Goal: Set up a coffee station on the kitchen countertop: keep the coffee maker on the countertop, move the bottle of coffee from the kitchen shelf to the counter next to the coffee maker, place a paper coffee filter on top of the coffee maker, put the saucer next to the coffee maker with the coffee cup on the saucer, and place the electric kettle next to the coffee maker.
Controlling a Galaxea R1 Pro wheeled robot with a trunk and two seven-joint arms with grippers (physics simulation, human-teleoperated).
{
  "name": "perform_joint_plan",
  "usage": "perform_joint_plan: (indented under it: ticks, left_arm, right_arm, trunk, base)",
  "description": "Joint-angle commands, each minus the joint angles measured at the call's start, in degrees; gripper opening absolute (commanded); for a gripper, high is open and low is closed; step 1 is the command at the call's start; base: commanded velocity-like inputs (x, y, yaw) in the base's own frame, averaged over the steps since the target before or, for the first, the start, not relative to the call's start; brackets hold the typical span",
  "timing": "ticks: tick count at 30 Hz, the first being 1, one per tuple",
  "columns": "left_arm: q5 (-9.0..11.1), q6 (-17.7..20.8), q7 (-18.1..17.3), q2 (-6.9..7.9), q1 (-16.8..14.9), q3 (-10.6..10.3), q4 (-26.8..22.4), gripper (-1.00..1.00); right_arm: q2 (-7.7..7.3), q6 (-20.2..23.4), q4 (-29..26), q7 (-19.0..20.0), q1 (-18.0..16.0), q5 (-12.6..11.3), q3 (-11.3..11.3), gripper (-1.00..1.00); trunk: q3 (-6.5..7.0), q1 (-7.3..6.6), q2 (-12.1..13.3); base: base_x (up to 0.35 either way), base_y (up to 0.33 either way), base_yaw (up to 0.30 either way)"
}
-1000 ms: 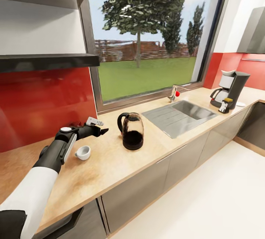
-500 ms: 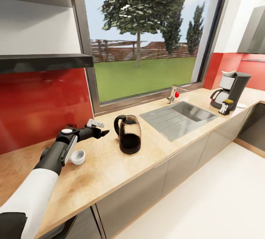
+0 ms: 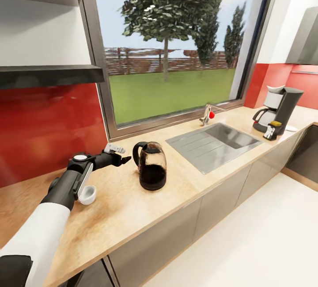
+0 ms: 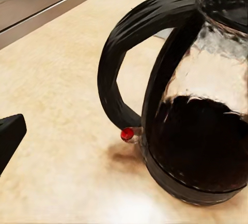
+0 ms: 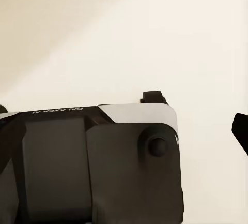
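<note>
The electric kettle (image 3: 151, 166), clear glass with dark liquid and a black loop handle, stands on the kitchen countertop (image 3: 132, 207). My left gripper (image 3: 118, 154) is open, its fingertips just short of the kettle's handle and apart from it. The left wrist view has the kettle (image 4: 201, 115) close up, with one dark fingertip (image 4: 10, 136) at the picture's edge. The white coffee cup (image 3: 88, 194) sits on the counter beside my left forearm, partly hidden by it. Far right stand the coffee maker (image 3: 285, 108), the bottle of coffee (image 3: 271, 130) with its yellow lid, and a white saucer (image 3: 289, 127).
A steel sink (image 3: 221, 139) with a tap (image 3: 206, 114) lies between the kettle and the coffee maker. The dark kitchen shelf (image 3: 48, 74) hangs over the red backsplash at left. The right wrist view looks over my own dark body panels above a pale floor (image 5: 129, 38).
The whole view has shifted along the counter. My left gripper has closed in on the kettle's handle, and the cup has dropped back beside my forearm. The gripper stays open.
</note>
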Motion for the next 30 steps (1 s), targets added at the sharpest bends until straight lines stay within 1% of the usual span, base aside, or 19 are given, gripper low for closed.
perform_joint_plan:
  ticks: [1, 4, 5, 7, 9, 11, 13, 19, 22, 26, 30]
  left_arm:
    - [-0.5, 0.1, -0.3, 0.00, -0.1, 0.0, -0.1, 1.00]
    - [-0.5, 0.1, -0.3, -0.17, 0.0, -0.1, 0.0, 1.00]
    - [-0.6, 0.0, -0.3, -0.90, 0.3, -0.1, 0.4, 1.00]
    - [-0.7, 0.0, -0.3, -1.15, 0.8, -0.1, 1.0, 1.00]
    - [-0.8, -0.4, -0.3, -1.19, 1.2, 0.0, 1.1, 1.00]
    - [-0.9, -2.0, -0.3, -1.14, 1.4, 0.1, 1.5, 1.00]
    - [-0.9, -3.7, -0.3, -1.13, 1.5, 0.1, 3.4, 1.00]
    - [-0.9, -4.2, -0.2, -1.15, 1.5, 0.1, 4.5, 1.00]
    - [-0.8, -4.6, 0.4, -1.40, 2.4, 0.0, 4.6, 1.00]
    - [-0.8, -4.5, 0.3, -1.51, 2.5, 0.1, 4.5, 1.00]
    - [-0.7, -4.3, 0.3, -1.60, 2.7, 0.4, 4.4, 1.00]
  right_arm:
    - [0.01, 0.4, -0.1, -0.3, 0.0, -0.5, 0.5, 1.00]
    - [0.01, 0.4, -0.1, -0.3, 0.0, -0.5, 0.5, 1.00]
    - [0.01, 0.4, -0.1, -0.3, 0.1, -0.5, 0.5, 1.00]
    - [0.01, 0.4, -0.1, -0.3, 0.1, -0.5, 0.5, 1.00]
    - [0.03, 0.4, -0.1, -0.3, 0.2, -0.5, 0.5, 1.00]
    - [0.07, 0.4, -0.1, -0.3, 0.2, -0.5, 0.5, 1.00]
    - [0.09, 0.4, -0.1, -0.3, 0.2, -0.5, 0.5, 1.00]
    - [0.03, 0.4, -0.1, -0.3, 0.3, -0.5, 0.5, 1.00]
    - [1.00, 0.4, -0.1, -0.5, 1.2, -0.2, 0.8, 1.00]
    - [1.45, 0.4, -0.2, -0.5, 1.0, -0.2, 0.8, 1.00]
    - [1.72, -0.9, -0.3, -0.2, 1.1, -0.3, 0.8, 1.00]
  trunk:
    - [-0.13, 0.05, -0.1]
    - [-0.13, 0.05, -0.1]
    - [-0.13, 0.05, -0.1]
    - [-0.13, 0.05, -0.1]
    - [-0.13, 0.05, -0.1]
    - [-0.13, 0.05, -0.1]
    - [-0.13, 0.05, -0.1]
    - [-0.13, 0.05, -0.1]
    - [-0.13, 0.05, -0.1]
    - [-0.13, 0.05, -0.1]
    - [-0.13, 0.05, -0.1]
  base:
    - [0.111, -0.047, 0.000]
    - [0.049, -0.020, 0.000]
    - [0.023, -0.003, 0.000]
    - [0.091, -0.001, 0.000]
    - [0.155, 0.000, 0.000]
    - [0.169, 0.000, 0.000]
    - [0.173, 0.000, 0.000]
    - [0.172, 0.000, 0.000]
    - [0.000, 0.000, 0.000]
    - [0.000, 0.000, 0.000]
    - [0.000, 0.000, 0.000]
